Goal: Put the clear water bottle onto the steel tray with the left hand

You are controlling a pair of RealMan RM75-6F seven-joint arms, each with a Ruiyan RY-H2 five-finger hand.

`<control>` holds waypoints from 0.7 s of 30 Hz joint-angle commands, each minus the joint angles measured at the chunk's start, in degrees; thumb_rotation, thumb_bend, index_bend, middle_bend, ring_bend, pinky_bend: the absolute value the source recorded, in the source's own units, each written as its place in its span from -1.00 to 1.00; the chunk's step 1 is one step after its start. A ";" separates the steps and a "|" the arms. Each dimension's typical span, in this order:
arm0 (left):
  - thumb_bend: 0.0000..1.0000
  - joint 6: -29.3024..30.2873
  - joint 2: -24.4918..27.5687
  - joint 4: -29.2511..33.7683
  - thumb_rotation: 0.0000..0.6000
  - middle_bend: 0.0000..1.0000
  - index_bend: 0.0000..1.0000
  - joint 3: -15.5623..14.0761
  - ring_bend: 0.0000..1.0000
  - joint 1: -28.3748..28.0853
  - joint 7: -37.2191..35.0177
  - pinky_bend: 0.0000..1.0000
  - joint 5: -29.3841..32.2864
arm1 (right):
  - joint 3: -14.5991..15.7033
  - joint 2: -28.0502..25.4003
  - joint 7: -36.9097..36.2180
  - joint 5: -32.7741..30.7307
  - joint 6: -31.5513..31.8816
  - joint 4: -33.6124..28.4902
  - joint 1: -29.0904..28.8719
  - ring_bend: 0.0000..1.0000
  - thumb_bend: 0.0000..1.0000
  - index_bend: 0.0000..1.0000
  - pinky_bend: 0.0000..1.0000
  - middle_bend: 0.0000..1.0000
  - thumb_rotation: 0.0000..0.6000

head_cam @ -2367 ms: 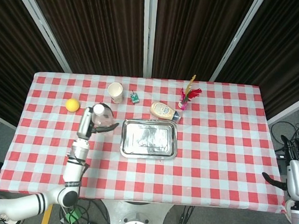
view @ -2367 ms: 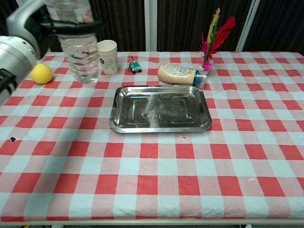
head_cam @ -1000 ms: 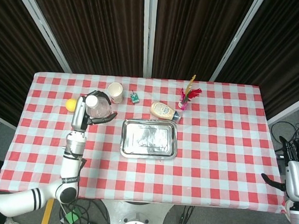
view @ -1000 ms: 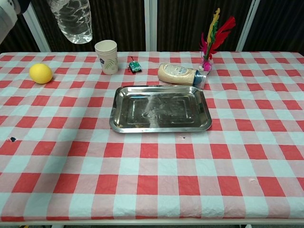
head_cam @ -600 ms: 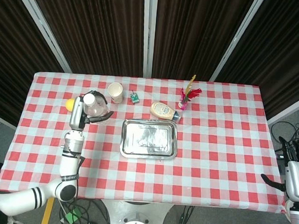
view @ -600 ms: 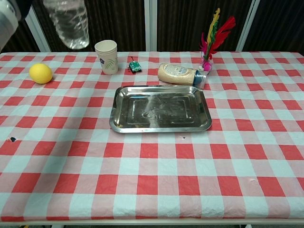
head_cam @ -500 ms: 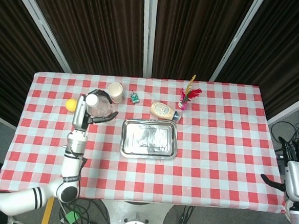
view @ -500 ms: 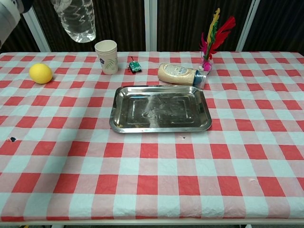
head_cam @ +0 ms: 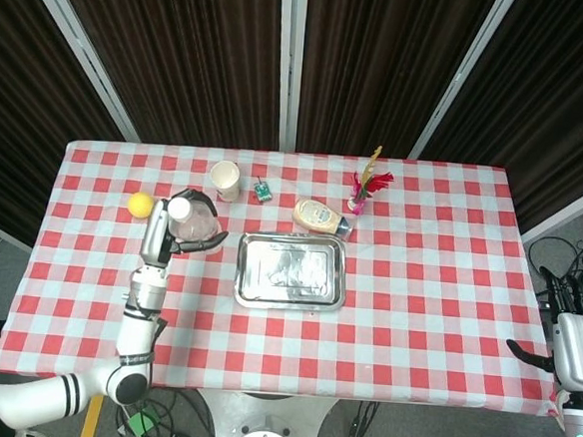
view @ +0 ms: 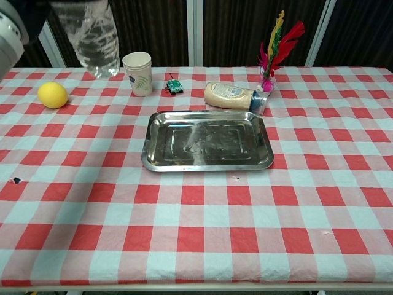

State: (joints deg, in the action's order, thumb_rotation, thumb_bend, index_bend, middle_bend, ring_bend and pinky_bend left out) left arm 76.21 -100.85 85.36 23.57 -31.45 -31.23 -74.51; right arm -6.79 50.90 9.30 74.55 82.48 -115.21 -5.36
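Left hand (head_cam: 160,231) holds clear water bottle (view: 92,42) upright.

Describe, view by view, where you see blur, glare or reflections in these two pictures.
Chest view: the bottle at top left is smeared by motion blur, while the tray is sharp and mirrors pale streaks of light. Head view: everything is small but fairly sharp; the tray shines with bright patches, and the left hand holding the bottle is clear.

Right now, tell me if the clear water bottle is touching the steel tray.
Apart. In the chest view the clear water bottle hangs in the air at upper left, held by the left hand, with bare tablecloth between it and the steel tray.
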 commanded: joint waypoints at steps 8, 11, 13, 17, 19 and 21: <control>-0.61 -1.37 -6.07 -8.17 1.00 0.36 0.33 -5.52 0.06 1.09 -2.98 0.15 0.22 | 0.36 -0.14 -0.45 1.01 0.47 -0.20 0.35 -1.00 -0.92 -0.90 -1.00 -0.74 1.00; -0.61 -1.51 -10.82 -11.84 1.00 0.36 0.33 -5.07 0.06 -0.89 -3.52 0.15 -0.54 | 0.33 -0.63 -1.36 1.31 0.86 -0.22 0.65 -1.00 -0.92 -0.90 -1.00 -0.74 1.00; -0.61 -0.08 -15.34 -16.32 1.00 0.36 0.33 -4.45 0.06 -2.19 -3.82 0.15 -1.25 | 0.22 -1.11 -2.46 1.61 1.37 -0.21 0.97 -1.00 -0.92 -0.90 -1.00 -0.74 1.00; -0.62 3.23 -24.44 -27.36 1.00 0.35 0.32 -1.89 0.06 -5.45 -6.59 0.15 -2.55 | -0.34 -2.20 -4.97 1.26 1.88 -0.05 1.37 -1.00 -0.92 -0.90 -1.00 -0.74 1.00; -0.62 3.34 -27.27 -31.82 1.00 0.33 0.31 -0.32 0.06 -7.55 -8.41 0.15 -2.82 | -0.70 -2.64 -5.99 0.64 1.62 0.18 1.28 -1.00 -0.92 -0.90 -1.00 -0.74 1.00; -0.62 3.04 -28.95 -35.21 1.00 0.33 0.30 0.58 0.06 -9.34 -9.64 0.15 -3.20 | -0.90 -2.97 -6.69 0.13 1.18 0.36 1.16 -1.00 -0.92 -0.90 -1.00 -0.74 1.00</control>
State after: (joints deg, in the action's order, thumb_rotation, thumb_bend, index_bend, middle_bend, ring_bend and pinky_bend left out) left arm 78.26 -125.04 56.13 21.77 -37.16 -38.01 -76.59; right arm -7.50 48.18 2.93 74.96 83.89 -115.00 -4.14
